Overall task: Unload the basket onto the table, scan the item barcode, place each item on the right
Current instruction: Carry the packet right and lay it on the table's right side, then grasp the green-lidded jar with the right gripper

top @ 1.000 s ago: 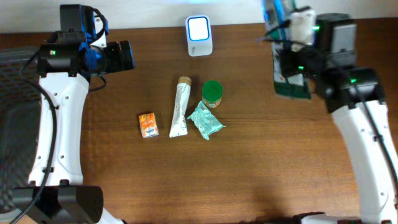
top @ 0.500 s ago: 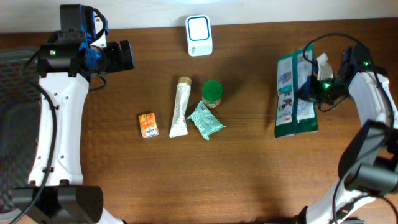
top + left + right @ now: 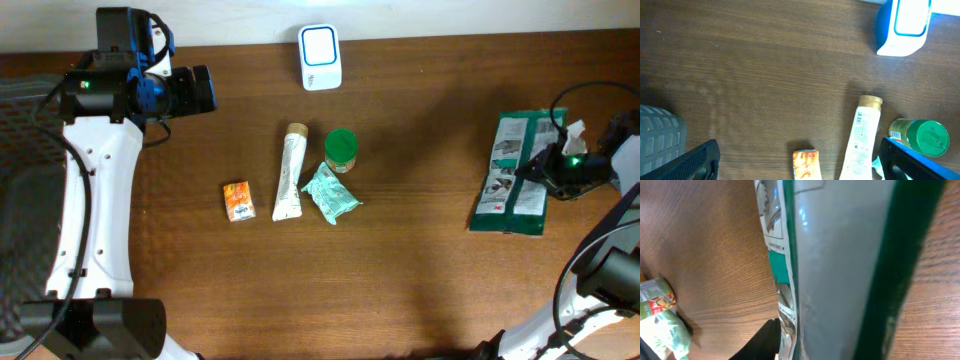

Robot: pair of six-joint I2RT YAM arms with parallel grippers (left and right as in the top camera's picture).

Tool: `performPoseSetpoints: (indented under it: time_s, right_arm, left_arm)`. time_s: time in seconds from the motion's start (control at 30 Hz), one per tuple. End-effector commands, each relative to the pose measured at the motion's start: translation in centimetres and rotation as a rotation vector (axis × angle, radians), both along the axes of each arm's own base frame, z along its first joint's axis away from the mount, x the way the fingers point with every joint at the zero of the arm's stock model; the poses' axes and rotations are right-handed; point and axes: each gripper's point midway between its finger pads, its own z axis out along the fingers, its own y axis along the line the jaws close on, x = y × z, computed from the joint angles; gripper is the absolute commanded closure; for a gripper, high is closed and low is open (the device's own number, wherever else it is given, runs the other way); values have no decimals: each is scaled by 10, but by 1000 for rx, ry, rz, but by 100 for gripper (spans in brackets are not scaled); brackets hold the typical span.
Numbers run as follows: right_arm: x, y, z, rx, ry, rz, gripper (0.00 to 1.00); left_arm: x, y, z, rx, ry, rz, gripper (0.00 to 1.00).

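Note:
A green and white packet (image 3: pixel 515 172) lies flat at the table's right side. My right gripper's fingertips are at its middle. In the right wrist view the packet (image 3: pixel 840 255) fills the middle of the frame, and one dark finger (image 3: pixel 762 342) lies against its left side; the other is hidden, so I cannot tell the grip. The white and blue scanner (image 3: pixel 320 58) stands at the back centre. My left gripper (image 3: pixel 205 90) hovers open at the back left, nothing between its fingers (image 3: pixel 690 162).
In the middle of the table lie a white tube (image 3: pixel 290 172), a green-lidded jar (image 3: pixel 341 150), a teal pouch (image 3: pixel 331 195) and a small orange packet (image 3: pixel 237 201). A grey mesh surface (image 3: pixel 20 180) borders the left edge.
My right arm has carried the green packet from the back right, forward and rightward, down onto the table. The left arm has not moved.

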Motion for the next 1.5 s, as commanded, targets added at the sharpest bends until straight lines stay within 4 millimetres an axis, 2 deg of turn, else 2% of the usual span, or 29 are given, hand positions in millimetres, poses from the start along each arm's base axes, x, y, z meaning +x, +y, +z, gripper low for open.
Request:
performPoseSetpoints:
  time_s: [0.0,0.07,0.17,0.2,0.4,0.47,0.5,0.6,0.77,0.9,0.97,1.07,1.2,1.23,1.33,1.47]
  right_arm:
    - [0,4,0,12,7,2,58]
    - [-1,4,7,18,18,3,48]
    - [1,2,25,9,14,2,20]
    - [2,1,32,4,11,2,16]
    - [9,14,81,-17,-20,44,10]
    - [12,27,95,-19,-25,80,9]
    - [14,39,103,-20,-26,114,9]
    - [18,68,110,-40,-9,194,9]
    - [23,93,106,-88,30,232,9]
    - [27,135,109,-34,7,321,9]
    - [28,166,107,-34,3,397,2]
    - [34,207,98,-26,-3,429,2]
    - [45,267,82,-37,-91,556,2]
    - [47,275,81,-41,-109,574,2]
    - [63,306,76,-135,-213,643,1]
    - [85,338,79,-314,-354,688,1]
  left_arm:
    - [1,1,1,6,-3,-2,1]
    - [1,1,1,6,-3,-2,1]
    - [1,1,1,6,-3,-2,1]
    - [1,1,1,6,-3,-2,1]
    - [1,1,1,6,-3,-2,1]
    - [1,1,1,6,-3,-2,1]
    - [1,1,1,6,-3,-2,1]
    - [1,1,1,6,-3,-2,1]
    - [1,1,1,6,-4,-2,1]
    - [1,1,1,6,-3,-2,1]
    - [1,1,1,6,-3,-2,1]
    - [1,1,1,6,-3,-2,1]
    - [1,1,1,6,-3,-2,1]
    - [1,1,1,6,-3,-2,1]
    - [1,1,1,6,-3,-2,1]
    - [1,1,1,6,-3,-2,1]
